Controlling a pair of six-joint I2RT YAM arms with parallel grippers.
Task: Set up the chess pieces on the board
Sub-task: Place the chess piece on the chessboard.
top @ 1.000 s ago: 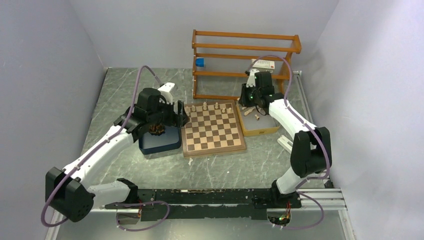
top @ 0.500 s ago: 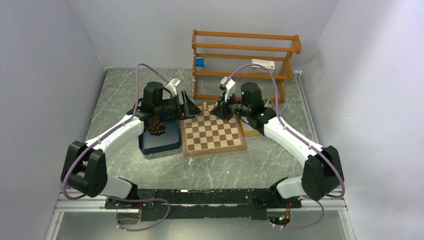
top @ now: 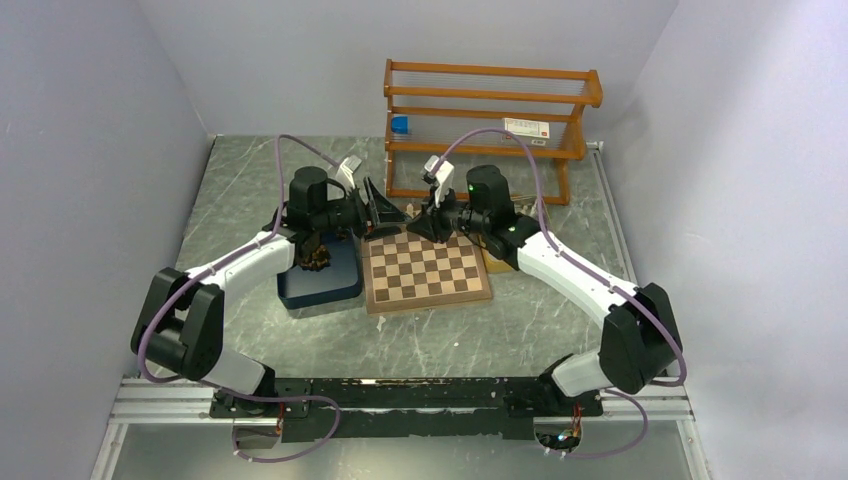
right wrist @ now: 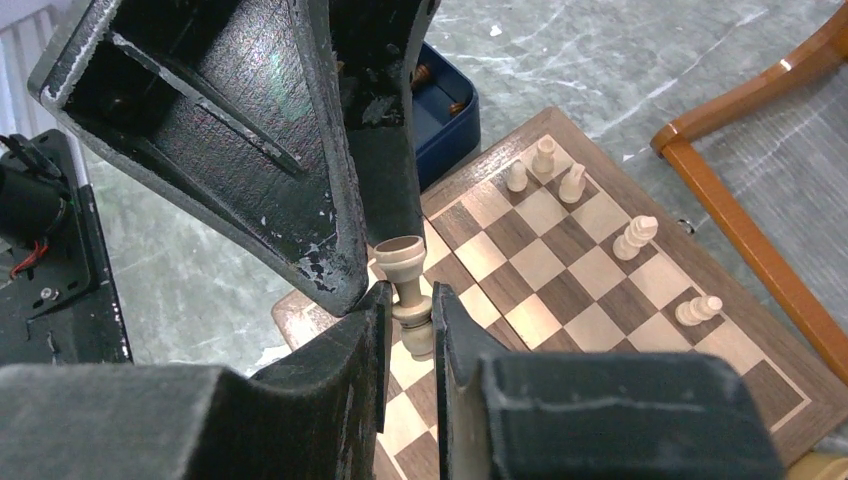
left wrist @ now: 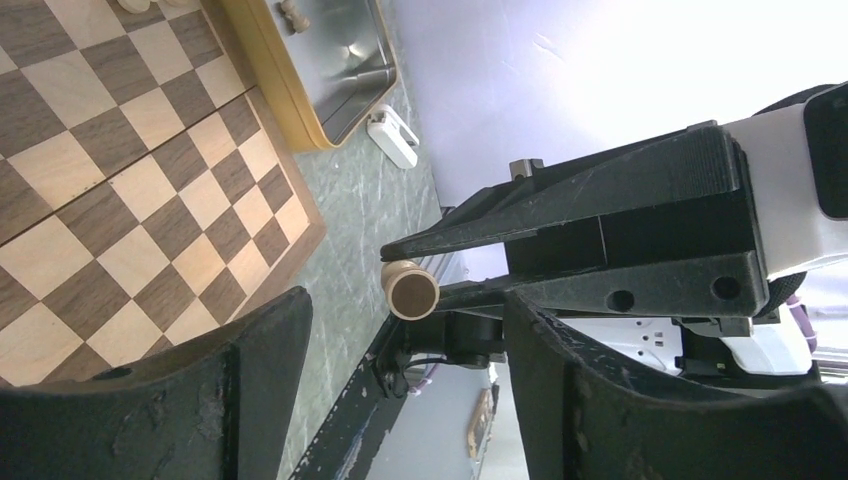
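Note:
The board (top: 428,268) lies at the table's middle, with several cream chess pieces (right wrist: 572,183) standing along its far rows. My right gripper (right wrist: 410,300) is shut on a cream piece (right wrist: 403,255), which it holds by the stem above the board's far left corner. My left gripper (left wrist: 405,330) faces it with its fingers (left wrist: 262,350) spread wide and open. The held piece's round base (left wrist: 411,290) shows just beyond those fingertips, touching neither. From above, the left gripper (top: 385,212) and the right gripper (top: 420,225) meet tip to tip. Dark pieces (top: 313,258) lie in the blue tray (top: 322,285).
A wooden rack (top: 490,110) stands behind the board, close to both wrists. The tan tray (left wrist: 268,70), holding a loose cream piece (left wrist: 292,12), sits right of the board and is mostly hidden under the right arm from above. A small white object (left wrist: 393,135) lies beside that tray.
The right arm swung left from the tan tray to the board's far edge, carrying the cream piece. The left gripper moved right over the board, turned toward the piece, and its jaws narrowed slightly.

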